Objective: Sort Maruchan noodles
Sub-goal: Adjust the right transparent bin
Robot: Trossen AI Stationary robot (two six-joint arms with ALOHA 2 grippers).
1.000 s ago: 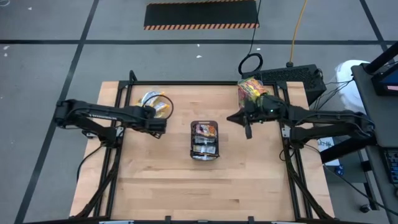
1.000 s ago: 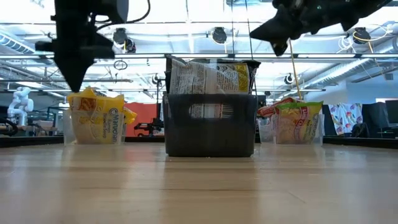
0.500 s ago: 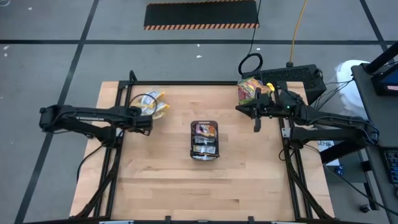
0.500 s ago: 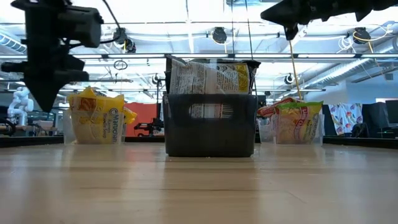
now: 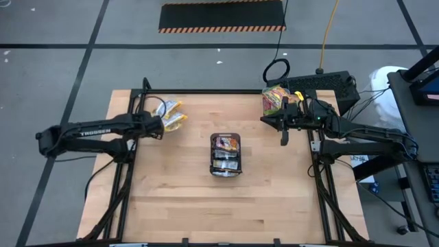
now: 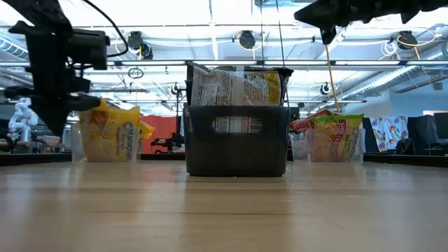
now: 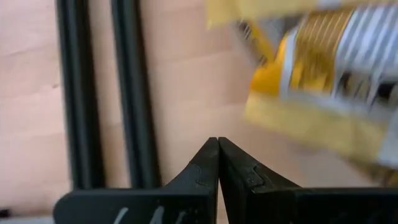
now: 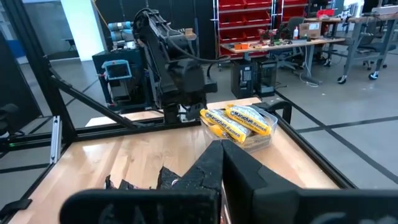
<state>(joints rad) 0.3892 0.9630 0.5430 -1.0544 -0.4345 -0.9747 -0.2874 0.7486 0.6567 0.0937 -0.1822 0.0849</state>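
My left gripper (image 5: 158, 124) is up off the table at the far left corner, fingers pinched together on nothing, hanging just beside the clear tub (image 5: 167, 116) of yellow Maruchan packets (image 6: 112, 129). Through my left wrist camera those yellow packets (image 7: 323, 74) blur past right beyond my closed fingertips (image 7: 217, 163), with the black frame rails (image 7: 102, 93) running alongside.

My right gripper (image 5: 284, 135) is clenched empty too, raised above the far right side, near the second tub (image 6: 334, 143) stuffed with green-edged orange-pink packets (image 5: 276, 98).

Dead centre on the wooden table (image 5: 178, 206) sits the dark grey tray (image 6: 236, 140), with mostly white and silver packets (image 5: 225, 152) standing in it, poking over its rim. From my right wrist I'm looking across the table at my other arm (image 8: 168, 68) above the yellow tub (image 8: 245, 127).
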